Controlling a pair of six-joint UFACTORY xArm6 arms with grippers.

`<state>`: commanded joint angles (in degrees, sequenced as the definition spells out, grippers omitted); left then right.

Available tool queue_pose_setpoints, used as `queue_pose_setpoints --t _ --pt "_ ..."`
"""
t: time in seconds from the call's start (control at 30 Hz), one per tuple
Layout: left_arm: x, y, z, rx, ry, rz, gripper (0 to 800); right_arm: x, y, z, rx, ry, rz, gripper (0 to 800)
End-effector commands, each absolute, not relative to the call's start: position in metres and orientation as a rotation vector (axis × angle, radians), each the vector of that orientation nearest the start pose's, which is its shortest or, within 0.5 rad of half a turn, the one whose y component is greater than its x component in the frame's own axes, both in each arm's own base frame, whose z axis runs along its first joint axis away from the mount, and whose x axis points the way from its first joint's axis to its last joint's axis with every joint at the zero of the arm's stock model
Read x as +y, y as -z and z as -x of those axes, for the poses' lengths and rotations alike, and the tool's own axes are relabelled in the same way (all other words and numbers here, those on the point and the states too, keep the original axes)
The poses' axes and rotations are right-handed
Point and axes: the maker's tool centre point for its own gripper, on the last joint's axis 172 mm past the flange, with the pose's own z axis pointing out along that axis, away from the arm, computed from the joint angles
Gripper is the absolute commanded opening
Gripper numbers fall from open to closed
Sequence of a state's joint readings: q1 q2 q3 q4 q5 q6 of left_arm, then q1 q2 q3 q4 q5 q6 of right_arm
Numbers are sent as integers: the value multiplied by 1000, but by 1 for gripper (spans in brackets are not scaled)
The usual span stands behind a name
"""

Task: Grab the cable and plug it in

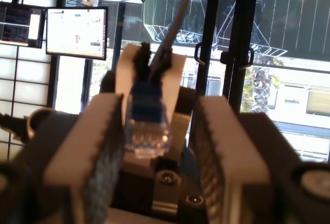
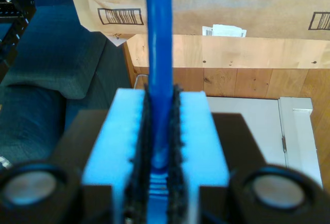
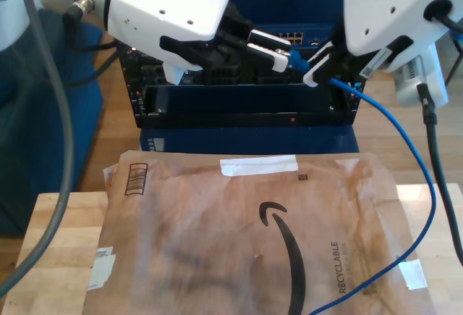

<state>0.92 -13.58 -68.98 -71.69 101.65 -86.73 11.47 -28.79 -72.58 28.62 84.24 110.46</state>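
Note:
The bright blue cable (image 3: 423,185) hangs from my second gripper (image 3: 318,69) and loops down over the exterior view's right side. That gripper (image 2: 160,92) is shut on the cable (image 2: 159,38) a little behind its plug. The plug (image 1: 148,126) has a blue boot and a clear tip that points toward my first gripper (image 1: 160,105). Its toothed fingers (image 1: 216,147) stand apart on either side of the plug, so it is open. In the exterior view my first gripper (image 3: 278,51) reaches in from the left, meeting the plug (image 3: 295,59) in front of the black rack.
A black rack unit (image 3: 246,101) with a row of ports (image 3: 293,38) stands behind both grippers. A large brown paper envelope (image 3: 246,235) covers the wooden table (image 3: 51,235). A thick black arm cable (image 3: 441,185) hangs at the exterior view's right.

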Motion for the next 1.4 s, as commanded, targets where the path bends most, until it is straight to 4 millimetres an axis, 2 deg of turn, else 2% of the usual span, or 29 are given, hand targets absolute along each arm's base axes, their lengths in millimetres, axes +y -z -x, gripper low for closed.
queue_pose_setpoints --t 0.17,0.27,0.5,0.53,0.6,0.7,0.73,0.77,0.9,0.97,1.07,1.17,1.23,1.4 --pt "-259 -498 -347 1403 1304 -1543 156 197 -482 -344 1966 -398 1723 3" --pt "-259 -497 -348 1405 1305 -1540 90 197 -482 -344 1967 -399 1723 3" --pt "-259 -496 -347 1404 1309 -1539 29 197 -480 -345 1971 -402 1725 3" --pt "-259 -496 -347 1403 1310 -1540 15 197 -479 -345 1972 -403 1725 23" --pt "-259 -497 -347 1404 1310 -1540 2 197 -478 -345 1974 -404 1725 166" --pt "-259 -499 -347 1400 1304 -1543 2 195 -482 -345 1950 -387 1739 537" --pt "-259 -500 -347 1400 1300 -1543 2 195 -484 -345 1943 -382 1741 682" --pt "-259 -501 -347 1398 1304 -1543 2 194 -488 -346 1936 -371 1738 791" --pt "-260 -501 -342 1409 1336 -1541 2 191 -521 -344 1820 -275 1762 798" --pt "-260 -496 -341 1442 1393 -1523 2 190 -524 -348 1762 -239 1791 798" --pt "-260 -492 -337 1471 1458 -1515 2 190 -525 -343 1744 -227 1801 798" --pt "-258 -499 -339 1466 1486 -1478 2 191 -525 -343 1742 -232 1801 798" --pt "-254 -502 -345 1447 1532 -1436 2 193 -525 -342 1738 -238 1807 798" --pt "-241 -497 -357 1464 1592 -1392 2 190 -527 -344 1746 -231 1788 798"
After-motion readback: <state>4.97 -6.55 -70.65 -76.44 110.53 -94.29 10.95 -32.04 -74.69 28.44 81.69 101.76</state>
